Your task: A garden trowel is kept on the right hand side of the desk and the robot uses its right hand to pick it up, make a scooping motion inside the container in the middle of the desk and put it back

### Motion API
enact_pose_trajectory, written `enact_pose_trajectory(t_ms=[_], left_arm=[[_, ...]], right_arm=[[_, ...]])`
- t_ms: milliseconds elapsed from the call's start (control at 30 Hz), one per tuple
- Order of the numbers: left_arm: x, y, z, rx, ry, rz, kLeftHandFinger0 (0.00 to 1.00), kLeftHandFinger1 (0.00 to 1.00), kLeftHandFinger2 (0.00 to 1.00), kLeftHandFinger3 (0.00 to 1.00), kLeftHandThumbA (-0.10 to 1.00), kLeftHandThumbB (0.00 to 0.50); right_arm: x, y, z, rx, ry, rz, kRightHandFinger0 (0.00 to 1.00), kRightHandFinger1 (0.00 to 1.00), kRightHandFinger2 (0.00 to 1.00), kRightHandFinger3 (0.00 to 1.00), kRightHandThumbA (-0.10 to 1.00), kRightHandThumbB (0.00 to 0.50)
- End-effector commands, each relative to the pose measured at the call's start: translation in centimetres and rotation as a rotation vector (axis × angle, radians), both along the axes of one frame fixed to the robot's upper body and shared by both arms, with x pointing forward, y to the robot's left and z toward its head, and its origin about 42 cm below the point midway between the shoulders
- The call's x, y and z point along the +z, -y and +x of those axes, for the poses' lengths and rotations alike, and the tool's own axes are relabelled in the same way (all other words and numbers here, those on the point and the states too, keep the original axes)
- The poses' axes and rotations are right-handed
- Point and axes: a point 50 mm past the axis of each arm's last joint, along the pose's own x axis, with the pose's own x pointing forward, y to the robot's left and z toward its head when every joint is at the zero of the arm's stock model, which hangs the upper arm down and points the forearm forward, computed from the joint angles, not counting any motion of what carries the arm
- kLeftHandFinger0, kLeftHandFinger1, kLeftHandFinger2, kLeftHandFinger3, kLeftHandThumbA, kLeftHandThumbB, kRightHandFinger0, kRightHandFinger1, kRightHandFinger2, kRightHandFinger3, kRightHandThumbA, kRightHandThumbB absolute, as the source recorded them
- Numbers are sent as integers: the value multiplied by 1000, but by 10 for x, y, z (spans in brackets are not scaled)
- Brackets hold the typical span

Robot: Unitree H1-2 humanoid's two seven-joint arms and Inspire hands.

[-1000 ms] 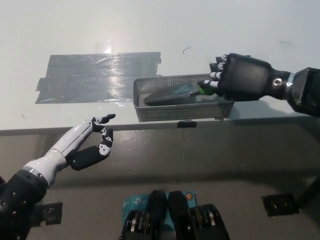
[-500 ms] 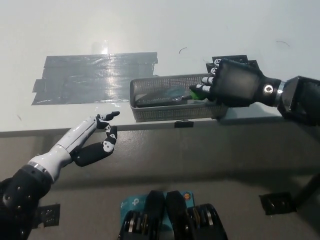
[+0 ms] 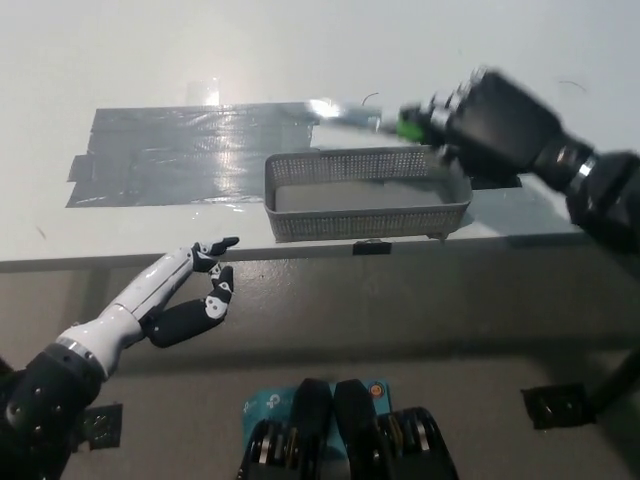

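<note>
As the trowel comes up: it's out! Half a second back the blade lay low inside the basket (image 3: pixel 370 222), tip to the left. Now the trowel (image 3: pixel 350 113) streaks above the far rim, smeared with speed.
Right hand: the black right hand (image 3: pixel 490 118) has risen and swung to the far right of the basket, fingers clamped round the green handle.
Meaning for the task: the scoop looks finished, or at least its upstroke is. By this reading, what remains is carrying the tool off to the right and laying it back on the bench (image 3: pixel 150 50).
Basket: grey mesh, shallow and rectangular, with finely perforated walls and a flat pale floor. None of the blade is left in it. It sits at the near edge of the bench, where it sat before.
Trowel make: a narrow, silvery, shiny blade with green at the handle. The finer shape is lost in the blur.
Bench surface: white, smooth, glossy enough to throw glare.
Tape (image 3: pixel 180 155): a broad grey patch left of the basket, wrinkled and reflective, reaching toward its far left corner.
Left hand: the white left hand (image 3: pixel 195 287) sits low at the near left, below the bench edge, fingers spread, holding nothing, idle.
</note>
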Motion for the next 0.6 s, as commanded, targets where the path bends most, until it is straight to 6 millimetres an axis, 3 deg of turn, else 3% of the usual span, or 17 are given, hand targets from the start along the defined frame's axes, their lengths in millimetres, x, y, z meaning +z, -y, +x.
enact_pose_trajectory(t_ms=[0, 33, 67, 133, 200, 233, 267, 333, 400, 467, 500, 567], left_arm=[[6, 0, -3, -15, 46, 28, 1000, 1000, 1000, 817, 136, 87], [6, -1, -3, -16, 46, 28, 1000, 1000, 1000, 824, 141, 83], [5, -2, -4, -14, 41, 26, 1000, 1000, 1000, 828, 144, 85], [2, -4, -6, -3, 37, 24, 1000, 1000, 1000, 832, 155, 87], [-2, -6, -8, 1, 33, 27, 1000, 1000, 1000, 834, 158, 88], [-3, -7, -8, -1, 35, 18, 1000, 1000, 1000, 820, 136, 87], [-3, -6, -9, 4, 23, 19, 1000, 1000, 1000, 814, 135, 85], [-7, -8, -10, 9, 26, 10, 1000, 1000, 1000, 798, 111, 88], [-8, -8, -11, 9, 22, 19, 1000, 1000, 1000, 805, 126, 84], [-12, -10, -14, 14, 12, 5, 1000, 1000, 1000, 801, 121, 88], [-13, -10, -14, 15, 12, 0, 1000, 1000, 1000, 794, 116, 92], [-15, -11, -15, 17, 13, -14, 1000, 1000, 1000, 785, 85, 88]], right_arm=[[79, 1, 7, -14, 162, 84, 0, 0, 221, 106, -100, 176], [87, 2, 7, -23, 176, 80, 0, 0, 166, 137, -100, 160], [93, 2, 7, -32, 195, 61, 0, 0, 218, 117, -100, 159], [106, 3, 9, -25, 238, 52, 0, 0, 219, 114, -100, 220], [117, 5, 9, -32, 257, 47, 0, 0, 178, 63, -100, 221], [125, 8, 9, -23, 257, 50, 0, 0, 208, 4, -100, 175], [142, 16, 8, -20, 288, 37, 0, 0, 238, 11, -100, 164], [156, 22, 8, -26, 293, 43, 0, 0, 243, 1, -100, 137], [161, 28, 7, -43, 301, 36, 0, 0, 339, 9, -100, 113], [153, 40, 3, -77, 285, 8, 0, 76, 563, 81, -100, 166], [149, 45, 3, -83, 280, 2, 0, 79, 548, 128, -100, 162], [135, 54, 8, -84, 281, 3, 0, 0, 328, 98, -100, 145]])
